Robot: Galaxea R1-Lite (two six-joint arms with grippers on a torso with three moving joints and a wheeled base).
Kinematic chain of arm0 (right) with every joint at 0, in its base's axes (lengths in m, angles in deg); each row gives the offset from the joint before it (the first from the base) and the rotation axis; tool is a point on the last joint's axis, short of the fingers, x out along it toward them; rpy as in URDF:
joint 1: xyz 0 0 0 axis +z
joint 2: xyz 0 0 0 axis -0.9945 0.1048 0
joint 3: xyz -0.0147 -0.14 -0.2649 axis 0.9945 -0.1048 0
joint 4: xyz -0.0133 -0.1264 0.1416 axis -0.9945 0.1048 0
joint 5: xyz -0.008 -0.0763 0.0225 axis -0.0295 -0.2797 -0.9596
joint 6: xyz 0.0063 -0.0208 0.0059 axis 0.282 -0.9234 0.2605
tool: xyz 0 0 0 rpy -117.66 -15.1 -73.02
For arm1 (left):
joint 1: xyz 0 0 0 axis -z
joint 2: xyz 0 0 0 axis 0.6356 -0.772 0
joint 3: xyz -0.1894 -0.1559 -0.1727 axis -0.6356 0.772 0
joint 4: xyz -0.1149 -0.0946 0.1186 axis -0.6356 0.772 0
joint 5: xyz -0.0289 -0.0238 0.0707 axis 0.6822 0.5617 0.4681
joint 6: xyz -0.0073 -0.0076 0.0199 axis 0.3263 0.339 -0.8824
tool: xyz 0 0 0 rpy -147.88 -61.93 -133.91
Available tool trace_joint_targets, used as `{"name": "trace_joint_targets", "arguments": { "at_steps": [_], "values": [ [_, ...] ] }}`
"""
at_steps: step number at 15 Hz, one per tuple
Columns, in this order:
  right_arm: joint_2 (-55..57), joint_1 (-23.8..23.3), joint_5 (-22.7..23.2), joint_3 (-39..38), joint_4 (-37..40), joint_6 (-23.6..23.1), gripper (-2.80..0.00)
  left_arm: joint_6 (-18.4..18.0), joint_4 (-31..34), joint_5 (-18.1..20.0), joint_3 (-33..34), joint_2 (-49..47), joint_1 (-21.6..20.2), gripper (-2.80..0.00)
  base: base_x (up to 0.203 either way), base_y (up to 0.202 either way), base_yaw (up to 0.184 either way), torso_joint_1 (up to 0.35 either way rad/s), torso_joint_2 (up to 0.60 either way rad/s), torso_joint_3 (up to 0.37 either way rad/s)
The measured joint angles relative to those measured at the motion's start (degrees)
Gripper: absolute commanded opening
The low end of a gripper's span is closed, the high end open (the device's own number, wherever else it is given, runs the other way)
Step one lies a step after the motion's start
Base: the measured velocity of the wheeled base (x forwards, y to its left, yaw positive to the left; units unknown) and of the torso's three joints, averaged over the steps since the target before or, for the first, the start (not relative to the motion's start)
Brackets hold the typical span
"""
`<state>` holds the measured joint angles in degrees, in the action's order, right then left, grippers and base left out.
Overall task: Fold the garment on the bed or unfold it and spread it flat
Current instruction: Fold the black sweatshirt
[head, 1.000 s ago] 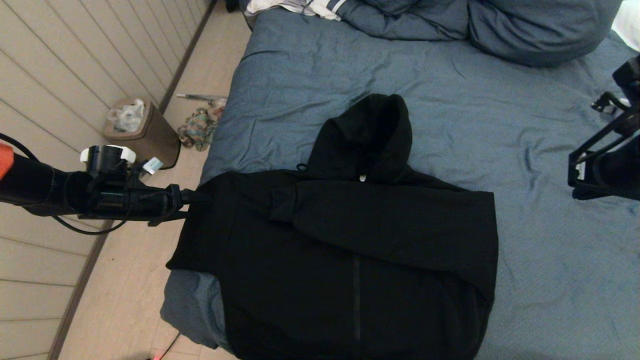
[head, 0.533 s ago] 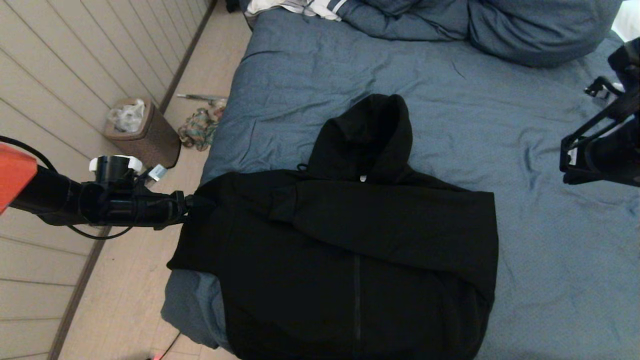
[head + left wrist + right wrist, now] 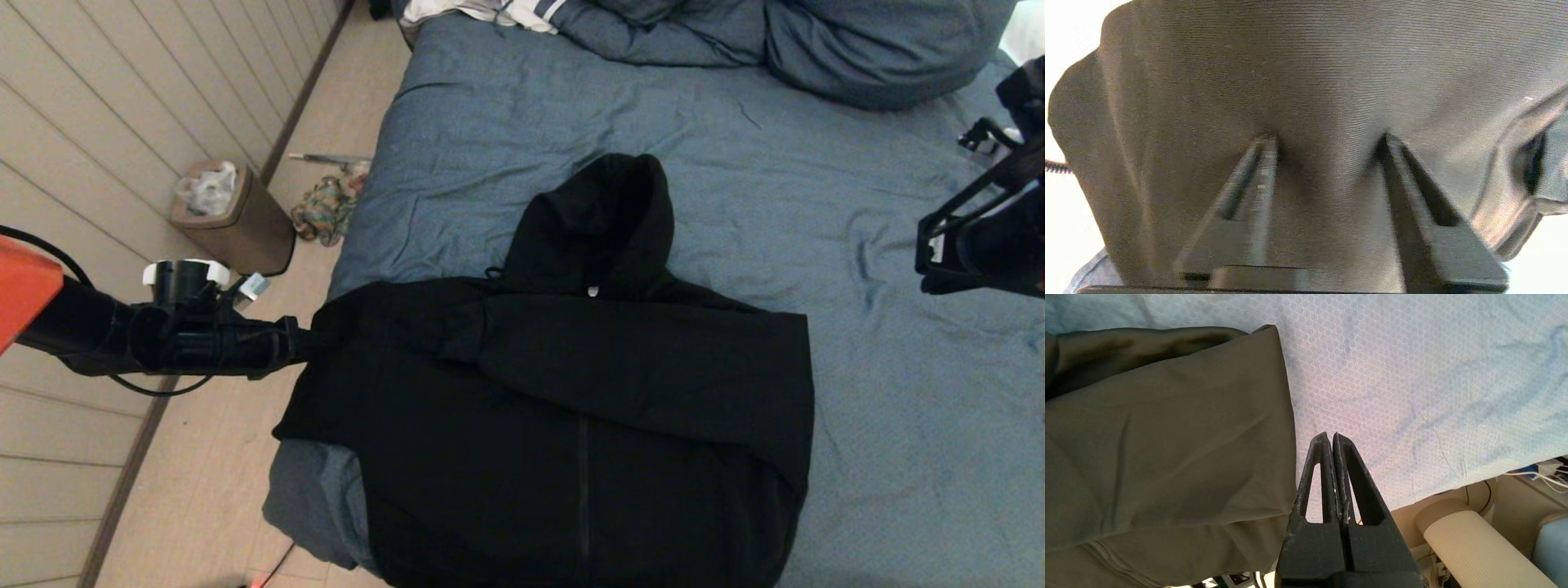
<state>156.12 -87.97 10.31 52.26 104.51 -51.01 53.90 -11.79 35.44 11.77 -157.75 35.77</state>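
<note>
Nearest us, the garment (image 3: 563, 408) lies on the bed (image 3: 898, 457) with its hem at the near edge and its left side hanging slightly over the bed's left edge above the floor (image 3: 212, 490). Our left gripper (image 3: 1327, 139) reaches in steeply downward from over the floor; its fingers (image 3: 1261, 163) stand partly apart and press into the black fabric at the garment's left shoulder, cloth bunched between them; we cannot tell whether they grip it. Beyond those jaws the sweatshirt's body runs across the bed, one sleeve folded over the chest. Our right gripper (image 3: 1331, 437) hangs above bare duvet, its jaws pressed together and holding nothing, the garment's right edge just beside them. Open duvet spreads to the right of that edge. The garment's long axis runs from near to far, with the hood (image 3: 600, 220) pointing away towards the pillows (image 3: 882, 49). On the floor left of the bed stand a brown bin (image 3: 233, 216) and a multicoloured rag (image 3: 322, 211). A white striped cloth (image 3: 490, 11) lies at the far corner.
</note>
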Motion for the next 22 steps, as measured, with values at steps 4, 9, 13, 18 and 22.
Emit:
{"name": "trace_joint_targets", "arguments": {
  "at_steps": [4, 9, 13, 18, 22],
  "values": [
    [0.0, 0.2, 0.0, 0.6, 0.0, -0.1, -2.8, 0.2, -0.2, 0.1, 1.8, 3.3, -0.1, -2.8, 0.0, 0.0, 0.0, 0.0, 0.0, 0.0],
    [0.3, 1.2, 0.5, 3.9, 0.0, -1.3, -2.8, 0.1, -1.9, -4.6, 3.8, 11.4, 2.3, -2.8, 0.0, 0.0, 0.0, 0.0, 0.0, 0.0],
    [0.1, 4.1, 4.2, 5.0, 0.0, -1.3, -2.8, -7.3, -3.2, -14.9, 6.1, 18.1, 10.4, -2.8, 0.0, 0.0, 0.0, 0.0, 0.0, 0.0],
    [0.0, 6.1, 14.3, 4.4, -0.2, -1.0, -2.8, -15.8, -3.9, -33.3, 10.8, 17.9, 23.2, -2.8, 0.0, 0.0, 0.0, 0.0, 0.0, 0.0],
    [0.1, 6.3, 19.9, 1.4, -6.4, -0.9, -2.8, -15.3, -4.2, -41.0, 12.1, 14.3, 33.0, -2.8, 0.0, 0.0, 0.0, 0.0, 0.0, 0.0]
  ]
}}
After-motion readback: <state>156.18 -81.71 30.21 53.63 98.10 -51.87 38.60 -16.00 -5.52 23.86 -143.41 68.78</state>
